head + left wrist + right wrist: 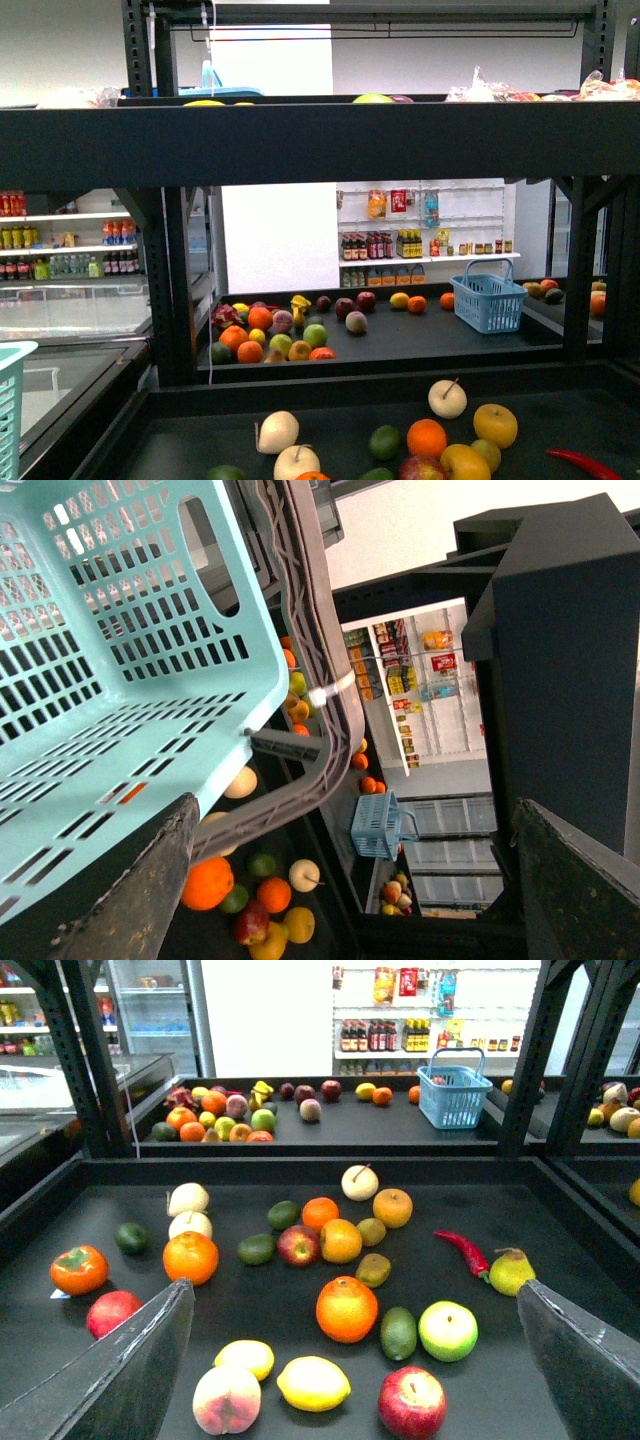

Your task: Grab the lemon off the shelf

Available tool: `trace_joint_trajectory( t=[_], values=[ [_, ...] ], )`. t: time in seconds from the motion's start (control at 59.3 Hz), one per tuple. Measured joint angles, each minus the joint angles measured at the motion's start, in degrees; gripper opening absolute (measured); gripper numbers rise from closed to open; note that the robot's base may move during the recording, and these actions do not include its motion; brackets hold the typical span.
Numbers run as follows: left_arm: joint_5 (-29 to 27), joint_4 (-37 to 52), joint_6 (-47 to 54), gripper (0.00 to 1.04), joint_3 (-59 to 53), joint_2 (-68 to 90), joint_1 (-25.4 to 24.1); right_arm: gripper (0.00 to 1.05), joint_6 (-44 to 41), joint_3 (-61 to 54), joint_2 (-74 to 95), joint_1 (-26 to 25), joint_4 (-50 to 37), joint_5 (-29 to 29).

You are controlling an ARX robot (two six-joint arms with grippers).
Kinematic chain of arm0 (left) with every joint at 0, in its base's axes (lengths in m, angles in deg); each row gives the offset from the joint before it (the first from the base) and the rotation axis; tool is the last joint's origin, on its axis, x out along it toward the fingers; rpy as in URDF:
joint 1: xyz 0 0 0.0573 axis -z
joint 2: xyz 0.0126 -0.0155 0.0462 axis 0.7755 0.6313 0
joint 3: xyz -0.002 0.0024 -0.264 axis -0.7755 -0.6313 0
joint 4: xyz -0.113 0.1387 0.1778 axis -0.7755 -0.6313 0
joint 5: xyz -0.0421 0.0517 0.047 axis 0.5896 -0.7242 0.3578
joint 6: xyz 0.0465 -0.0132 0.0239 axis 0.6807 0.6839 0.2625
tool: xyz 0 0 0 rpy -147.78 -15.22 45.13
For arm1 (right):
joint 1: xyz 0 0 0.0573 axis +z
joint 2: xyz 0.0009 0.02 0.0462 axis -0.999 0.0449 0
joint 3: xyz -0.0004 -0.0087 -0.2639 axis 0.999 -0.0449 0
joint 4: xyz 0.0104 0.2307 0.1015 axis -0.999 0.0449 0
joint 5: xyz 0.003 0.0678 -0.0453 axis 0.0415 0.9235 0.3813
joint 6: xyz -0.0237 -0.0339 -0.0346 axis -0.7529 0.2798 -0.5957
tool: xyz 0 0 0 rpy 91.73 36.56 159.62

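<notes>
The lemon (313,1383) is yellow and oval. It lies on the shelf's dark deck (480,1210) beside a smaller yellow fruit (245,1358), a peach (226,1399) and a red apple (411,1401). My right gripper (353,1290) is open and empty, hovering above the deck with the lemon between and below its fingers (130,1380). My left gripper (355,802) is open and empty beside a teal basket (120,660), off the shelf's side. The shelf's black frame (320,140) fills the front view, where neither gripper nor the lemon shows.
Several fruits crowd the deck: an orange (346,1309), a lime (398,1332), a green apple (447,1330), a red chilli (462,1250). A blue basket (454,1095) stands on the rack behind. Black uprights (85,1060) flank the deck. The teal basket (10,400) shows at the left.
</notes>
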Motion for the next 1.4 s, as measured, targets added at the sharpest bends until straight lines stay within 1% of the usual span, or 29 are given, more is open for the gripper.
trace_joint_trajectory(
  t=[0.202, 0.439, 0.945, 0.978, 0.995, 1.029, 1.13, 1.164, 1.232, 1.248, 1.316, 1.35, 1.4],
  values=[
    [-2.16, 2.4, -3.56, 0.97, 9.18, 12.09, 1.7, 0.97, -0.02, 0.0, 0.0, 0.0, 0.0, 0.0],
    [-5.46, 1.09, -4.48, 0.97, 19.32, 21.46, 4.09, 0.97, 0.0, 0.0, 0.0, 0.0, 0.0, 0.0],
    [-9.81, -2.08, -2.64, 0.96, 29.83, 30.73, 6.62, 0.97, 0.0, 0.0, 0.0, 0.0, 0.0, -0.02],
    [-10.23, -2.4, -2.43, 0.89, 30.34, 30.8, 6.82, 0.97, -0.02, 0.0, 0.02, 0.0, 0.0, 0.0],
    [-10.27, -2.45, -2.38, 0.87, 30.4, 30.8, 6.86, 0.97, -0.02, 0.0, 0.0, 0.0, 0.0, 0.0],
    [-10.36, -2.47, -2.36, 0.78, 30.6, 30.8, 7.08, 0.97, 0.0, 0.0, 0.0, 0.0, 0.0, -0.02],
    [-10.64, -2.6, -2.36, 0.62, 30.69, 30.8, 7.34, 0.97, 0.0, 0.0, 0.0, 0.0, 0.0, -0.02],
    [-10.67, -2.86, -2.36, 0.54, 30.69, 30.8, 7.41, 0.97, 0.0, 0.0, 0.02, 0.0, 0.0, 0.0],
    [-10.69, -2.91, -2.38, 0.41, 30.64, 30.8, 7.41, 0.97, 0.0, 0.0, 0.0, 0.0, 0.0, -0.02],
    [-10.69, -2.91, -2.38, 0.39, 30.56, 30.8, 7.41, 0.97, 0.0, 0.0, 0.0, 0.0, 0.0, 0.0],
    [-11.08, -2.93, -3.04, 0.24, 29.79, 30.75, 7.41, 0.97, 0.0, 0.0, 0.0, 0.0, 0.0, 0.0],
    [-10.97, -3.34, -4.22, 0.19, 29.68, 30.51, 7.43, 0.97, 0.0, 0.0, 0.0, 0.0, 0.0, -0.02],
    [-10.75, -3.78, -3.91, 0.16, 29.18, 29.7, 7.76, 0.97, -0.02, 0.0, 0.0, 0.0, 0.0, 0.0]
  ],
)
